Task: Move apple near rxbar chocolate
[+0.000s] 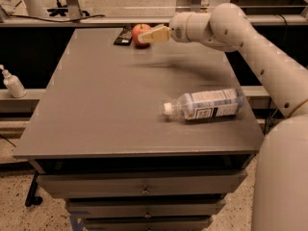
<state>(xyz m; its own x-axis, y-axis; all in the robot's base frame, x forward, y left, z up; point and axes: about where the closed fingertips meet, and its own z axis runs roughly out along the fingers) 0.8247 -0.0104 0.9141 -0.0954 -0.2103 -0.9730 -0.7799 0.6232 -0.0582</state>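
The red-orange apple [138, 33] sits on the grey table [96, 109] at its far edge. The dark rxbar chocolate [124, 35] lies flat just left of it, close beside it. My gripper [144, 38] has cream-coloured tips and reaches in from the right. It hovers right at the apple's right side and covers part of it. Its shadow falls on the table nearer to me. I cannot tell whether it touches the apple.
A clear plastic bottle [207, 105] with a white-and-blue label lies on its side at the table's right, cap to the left. A white pump bottle [12, 83] stands on a ledge off the table's left. Drawers are below the front edge.
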